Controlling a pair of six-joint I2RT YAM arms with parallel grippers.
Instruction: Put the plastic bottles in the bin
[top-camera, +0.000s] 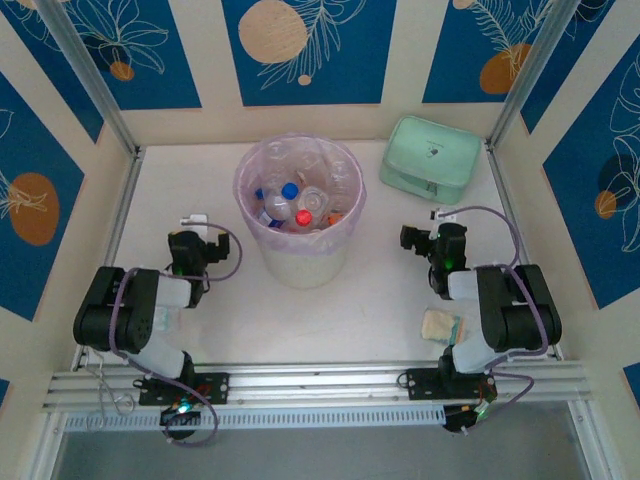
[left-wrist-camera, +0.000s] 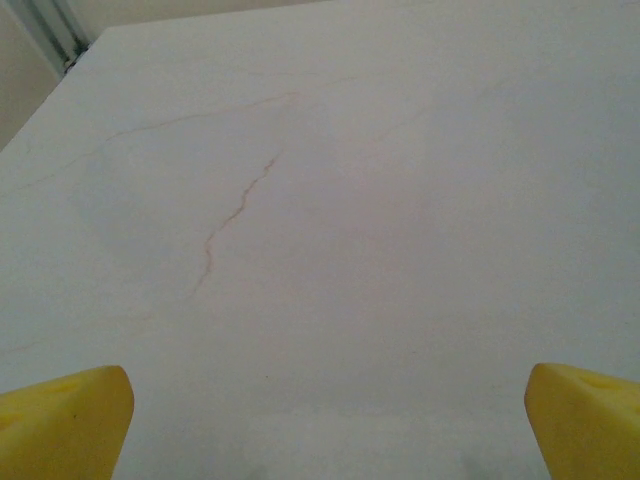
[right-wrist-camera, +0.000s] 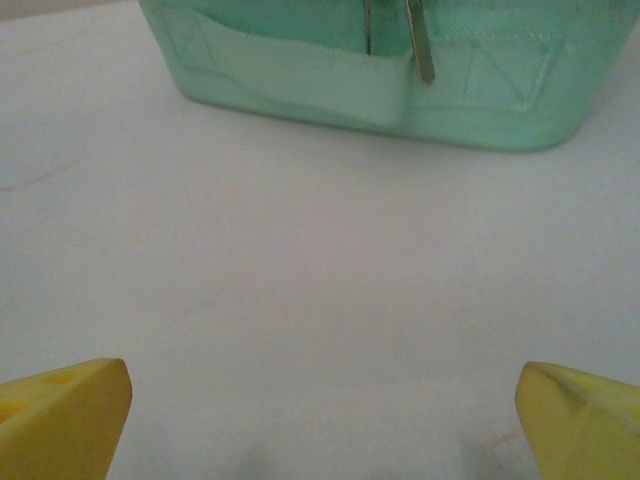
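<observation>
The pale pink-lilac bin (top-camera: 298, 262) stands at the middle of the table, and several clear plastic bottles (top-camera: 295, 205) with red, blue and white caps lie heaped inside it. My left gripper (top-camera: 196, 232) hovers over bare table to the left of the bin. In the left wrist view its yellow fingertips (left-wrist-camera: 65, 420) stand wide apart with nothing between them. My right gripper (top-camera: 432, 232) is to the right of the bin, open and empty, its yellow fingertips (right-wrist-camera: 580, 420) far apart over white tabletop.
A mint-green zip case (top-camera: 430, 160) lies at the back right; the right wrist view shows it (right-wrist-camera: 400, 70) just ahead of the fingers. A small flat beige packet (top-camera: 440, 326) rests by the right arm's base. Patterned walls enclose the table (top-camera: 370, 310).
</observation>
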